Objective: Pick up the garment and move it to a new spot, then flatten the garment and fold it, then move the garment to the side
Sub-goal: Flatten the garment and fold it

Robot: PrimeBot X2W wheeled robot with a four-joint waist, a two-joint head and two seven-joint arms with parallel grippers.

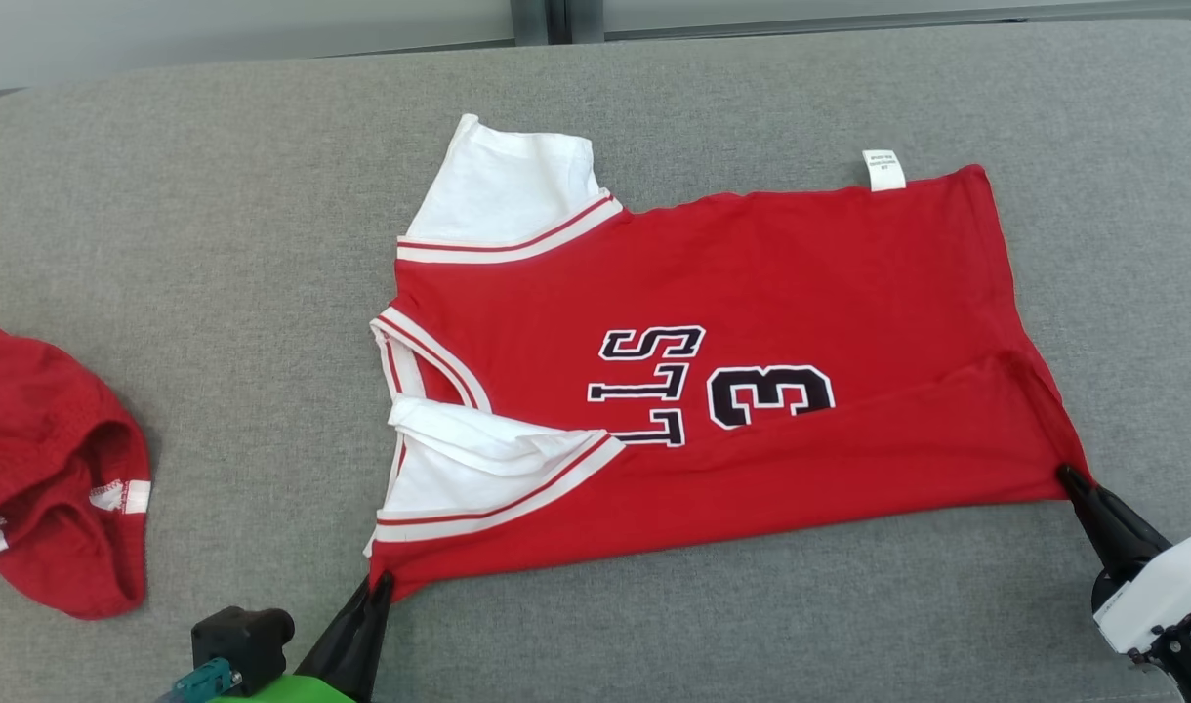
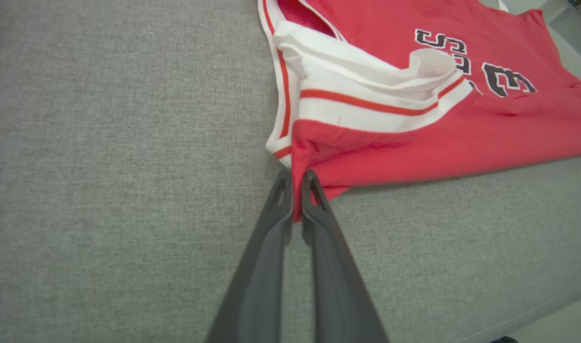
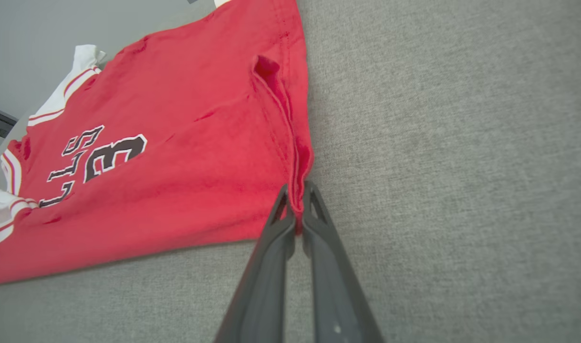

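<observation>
- The red jersey (image 1: 752, 293) lies spread across the middle of the grey woven surface (image 1: 215, 195), collar towards the robot's left, near sleeve (image 1: 478, 454) tucked inward.
- The left gripper (image 2: 297, 183) is pinching the near shoulder corner and the right gripper (image 3: 297, 195) the near hem corner, probably so that edge lifts evenly for a fold.
- It looks a thin, soft knit with white striped sleeves and stitched numerals, and it creases readily.
- Another red garment (image 1: 49, 488) sits crumpled well apart at the left.
</observation>
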